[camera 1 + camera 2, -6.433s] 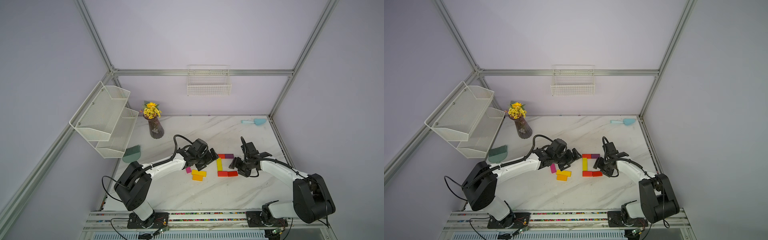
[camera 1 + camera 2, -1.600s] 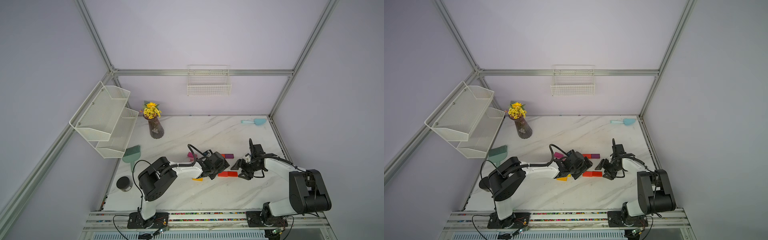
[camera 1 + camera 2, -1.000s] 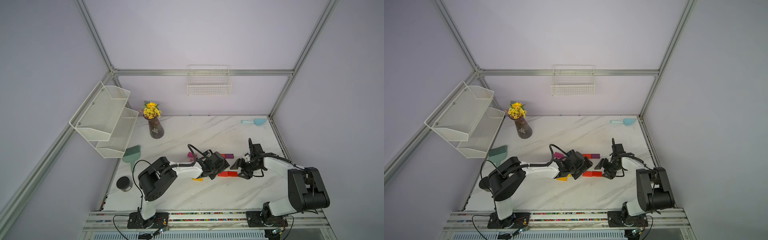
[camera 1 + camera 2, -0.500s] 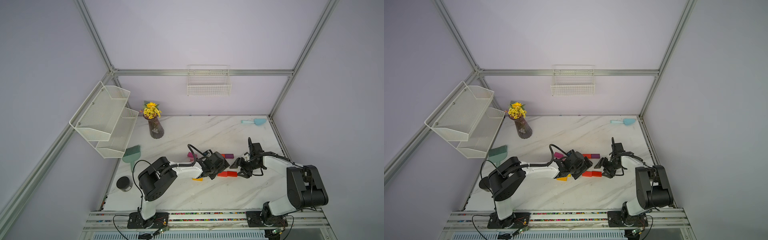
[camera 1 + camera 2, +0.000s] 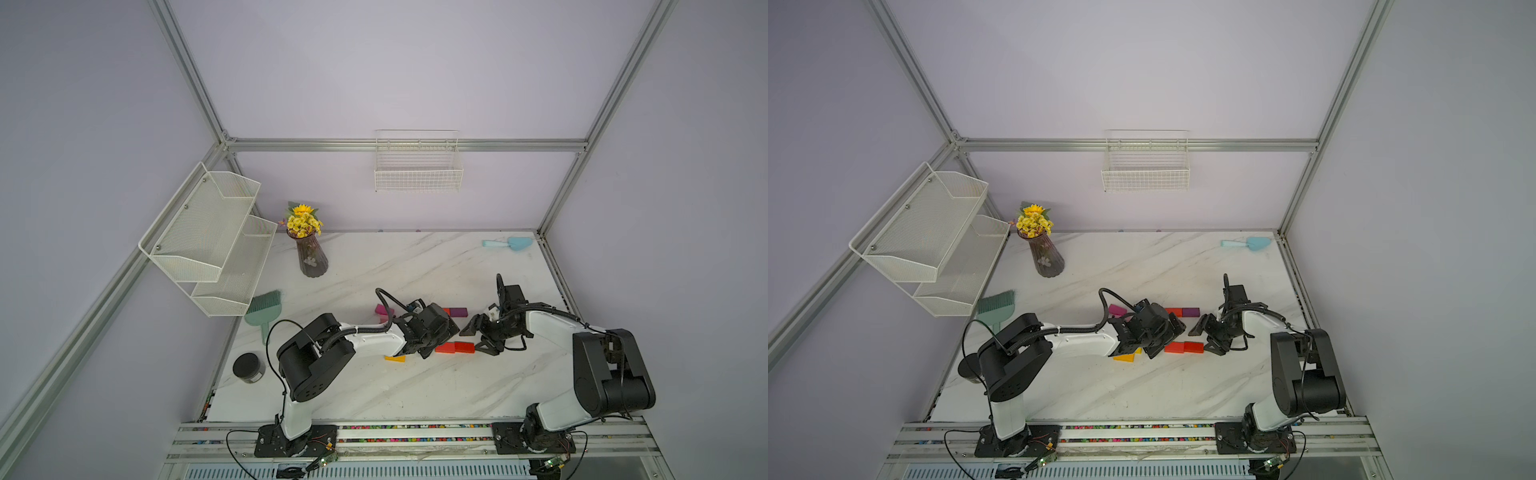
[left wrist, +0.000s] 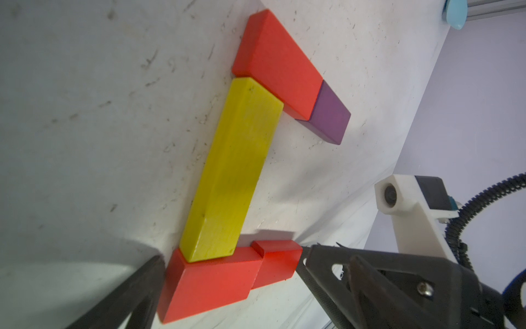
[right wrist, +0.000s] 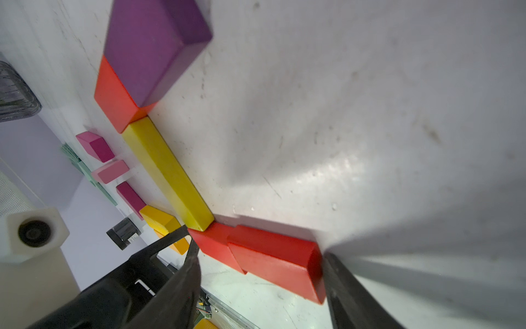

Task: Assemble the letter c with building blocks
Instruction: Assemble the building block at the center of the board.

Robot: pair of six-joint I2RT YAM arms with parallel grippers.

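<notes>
The building blocks form a C on the table: a red [image 6: 276, 62] and a purple block [image 6: 330, 116] at the back, a long yellow block [image 6: 236, 165] as spine, and two red blocks [image 5: 455, 347] in front. My left gripper [image 5: 438, 340] is open over the spine, which it hides in both top views. One of its fingers [image 6: 136, 284] stands at the front row's left end. My right gripper [image 5: 476, 340] is open, with one finger [image 7: 341, 284] against the row's right end [image 7: 316, 270]. Spare magenta [image 7: 95, 145], pink [image 7: 112, 171] and orange [image 5: 395, 358] blocks lie left.
A flower vase [image 5: 311, 257], a teal brush [image 5: 264, 309] and a black jar [image 5: 248, 368] stand at the left. A light blue scoop [image 5: 509, 244] lies at the back right. A wire shelf [image 5: 208, 237] hangs on the left wall.
Over several seconds my left arm moved right, over the yellow spine. In the last second both grippers have held almost still and the blocks have not moved.
</notes>
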